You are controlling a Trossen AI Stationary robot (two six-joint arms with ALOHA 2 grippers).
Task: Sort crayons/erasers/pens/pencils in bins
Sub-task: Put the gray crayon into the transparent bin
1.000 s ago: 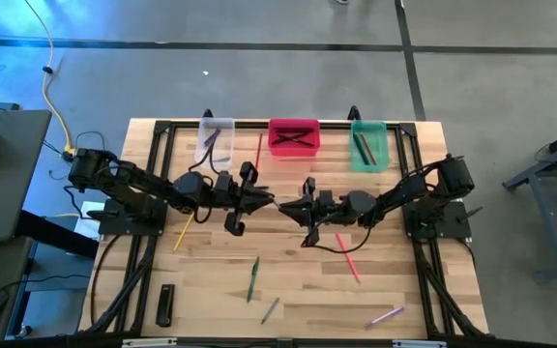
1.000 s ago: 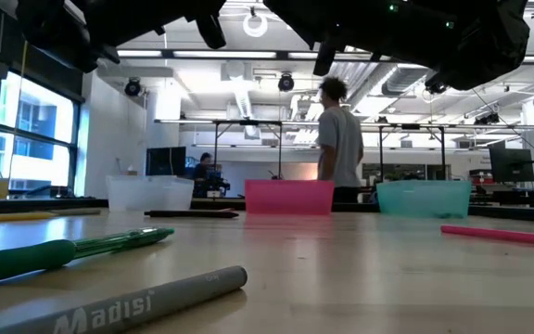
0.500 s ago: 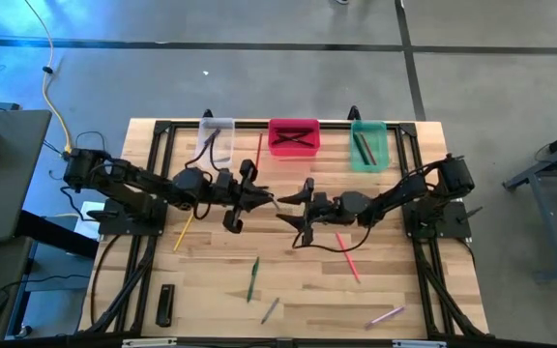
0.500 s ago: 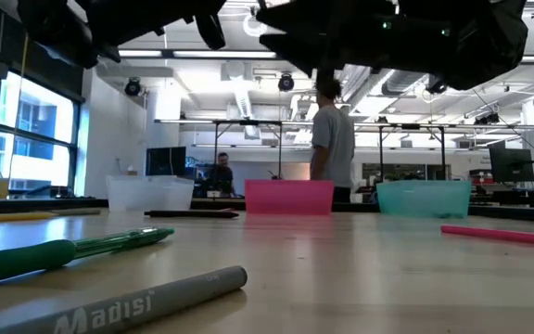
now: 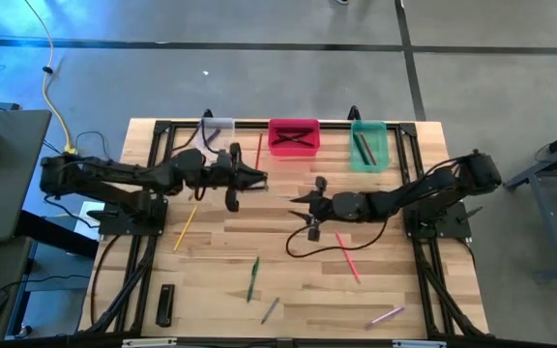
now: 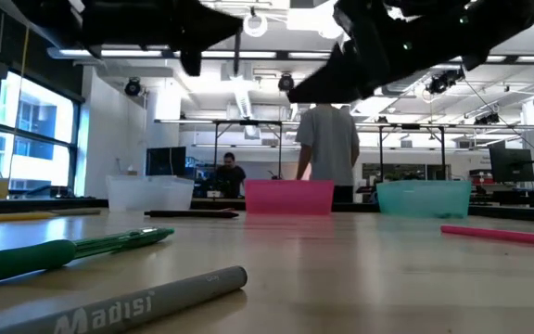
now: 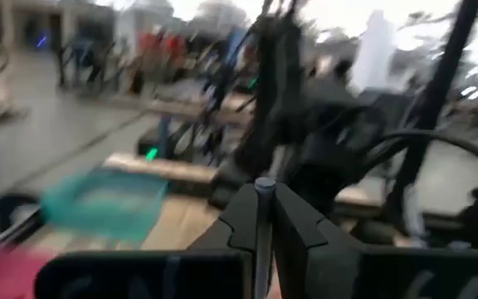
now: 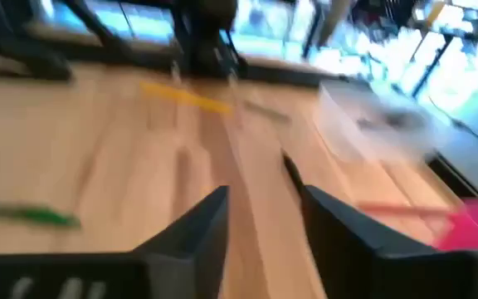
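My left gripper hangs above the table's far-left middle, shut on a thin grey stick, short of the clear bin. My right gripper hovers over the table's middle, open, with nothing between its fingers. The pink-red bin and the green bin stand beside the clear one along the far edge, with sticks inside. Loose sticks lie flat on the table: yellow, red, green, grey, pink. My left gripper pinches the thin grey stick between its two fingers. The stick lies along the fingers, and its round end pokes out just past their tips. The fingers point about level toward the table's right, and the stick is clear of the table.
A flat black bar lies near the front left corner and a pale pink stick near the front right. A black cable hangs in a loop from the right arm. A person stands in the room behind the bins.
The two grippers stood tip to tip over the table's middle and have parted. My left gripper has swung toward the far-left, toward the clear bin, staying shut on the stick. My right gripper has spread its fingers, tipped up toward level and sunk lower.
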